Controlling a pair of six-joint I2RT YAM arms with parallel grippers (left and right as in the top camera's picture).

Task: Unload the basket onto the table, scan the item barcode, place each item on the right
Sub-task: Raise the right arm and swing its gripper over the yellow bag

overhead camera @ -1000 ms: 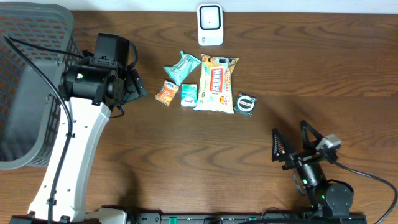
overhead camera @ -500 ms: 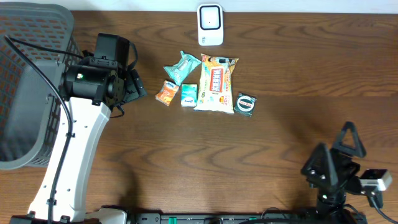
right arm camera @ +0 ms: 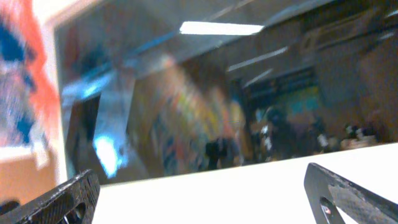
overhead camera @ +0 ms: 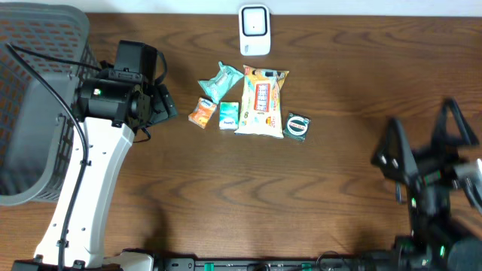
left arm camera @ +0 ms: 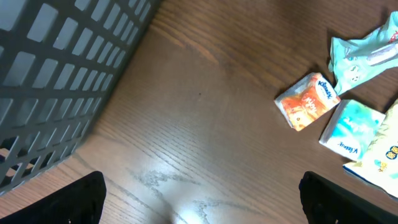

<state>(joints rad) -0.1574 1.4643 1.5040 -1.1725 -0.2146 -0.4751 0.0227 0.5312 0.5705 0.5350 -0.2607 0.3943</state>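
Brown wood worktop (overhead camera: 226,196) carries a small group of goods, and the overhead view shows all of them: an orange packet (overhead camera: 202,112), a pale tissue pack (overhead camera: 229,115), a teal wrapper (overhead camera: 221,80), a big snack bag (overhead camera: 262,100) and a round dark green item (overhead camera: 297,126). They lie close together just ahead of the left tool (overhead camera: 164,102), with the orange packet nearest to it. A white scanner (overhead camera: 254,30) stands beyond the group, apart from both tools. A grey basket (overhead camera: 38,113) is behind the left tool.

The left wrist view shows only the orange packet, the tissue pack, the teal wrapper and an edge of the snack bag, all ahead and toward its right finger. The basket wall is on the other side. Its fingers (left arm camera: 62,199) stand wide apart with nothing between them, so the left tool is released.

The right tool (overhead camera: 420,141) is well apart from the goods, with its fingers spread wide and holding nothing. The right wrist view shows only a blurred room with ceiling lights.

Compared with one second ago, the right tool has left the near edge of the worktop and risen, so it looks bigger from overhead; the left tool and the goods lie as before
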